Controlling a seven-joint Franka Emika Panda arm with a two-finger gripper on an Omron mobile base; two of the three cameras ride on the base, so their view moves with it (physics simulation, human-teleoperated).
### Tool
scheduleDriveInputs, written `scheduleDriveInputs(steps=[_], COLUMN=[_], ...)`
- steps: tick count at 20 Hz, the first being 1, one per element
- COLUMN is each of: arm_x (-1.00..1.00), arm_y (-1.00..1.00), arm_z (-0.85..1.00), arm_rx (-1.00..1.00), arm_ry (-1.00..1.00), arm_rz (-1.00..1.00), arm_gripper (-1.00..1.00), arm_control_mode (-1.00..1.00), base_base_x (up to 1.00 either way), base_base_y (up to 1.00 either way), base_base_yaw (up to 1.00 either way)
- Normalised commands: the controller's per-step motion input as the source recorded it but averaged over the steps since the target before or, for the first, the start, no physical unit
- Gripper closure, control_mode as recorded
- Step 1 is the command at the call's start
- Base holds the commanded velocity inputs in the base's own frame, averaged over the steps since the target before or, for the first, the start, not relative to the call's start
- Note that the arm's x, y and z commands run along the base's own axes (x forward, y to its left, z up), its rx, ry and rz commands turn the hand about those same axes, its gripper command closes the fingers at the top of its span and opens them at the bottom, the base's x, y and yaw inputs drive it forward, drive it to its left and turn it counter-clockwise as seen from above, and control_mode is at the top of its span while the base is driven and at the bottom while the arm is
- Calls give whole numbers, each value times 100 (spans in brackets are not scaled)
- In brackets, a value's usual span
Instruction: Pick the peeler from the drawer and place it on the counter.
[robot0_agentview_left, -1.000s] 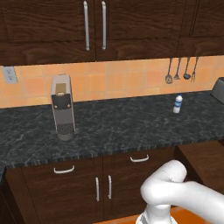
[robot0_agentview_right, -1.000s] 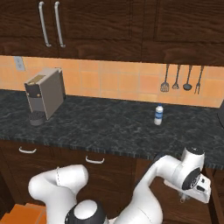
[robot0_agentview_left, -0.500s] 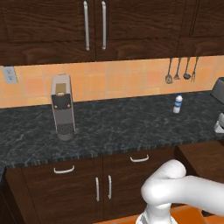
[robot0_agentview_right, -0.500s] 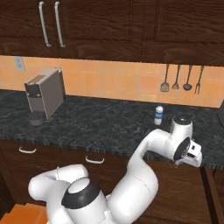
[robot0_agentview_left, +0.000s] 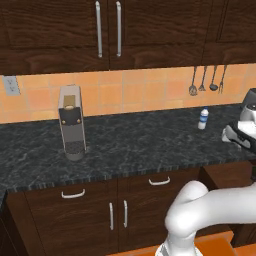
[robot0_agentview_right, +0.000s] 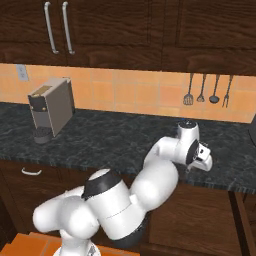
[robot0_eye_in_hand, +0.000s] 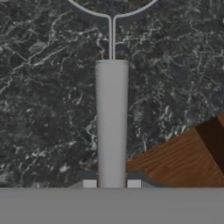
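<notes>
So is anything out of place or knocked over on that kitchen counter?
Nothing stands out. The coffee machine and small white bottle stand upright on the counter, and the peeler sits straight in the gripper.

One peeler (robot0_eye_in_hand: 112, 122), four hanging utensils (robot0_agentview_right: 188, 96)

My arm (robot0_agentview_right: 150, 185) is glossy white, built of fat rounded segments with a dark grey-black joint band at 7 o'clock in the right base view. Wrist (robot0_agentview_right: 189, 145): white cylinder with dark ring face. Orange floor shows below.
</notes>
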Motion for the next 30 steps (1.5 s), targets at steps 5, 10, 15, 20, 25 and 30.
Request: scheduleDriveInputs(steps=[5, 10, 15, 20, 25, 30], arm_x=[87, 16, -49, -100, -100, -100], arm_y=[2, 0, 27, 40, 82, 100], arm_z=[-48, -3, 96, 100, 93, 70], arm_rx=[-4, -1, 0, -1, -6, -10], arm_ry=[-10, -7, -5, -13, -2, 8], arm_rz=[-5, -1, -1, 0, 0, 6], arm_gripper=[-100, -100, -100, -100, -100, -100], arm_control_mode=[-100, -100, -100, -100, -100, -100], base_base_x=[0, 0, 0, 0, 0, 0], base_base_y=[0, 0, 0, 0, 0, 0], base_base_yaw=[0, 0, 0, 0, 0, 0])
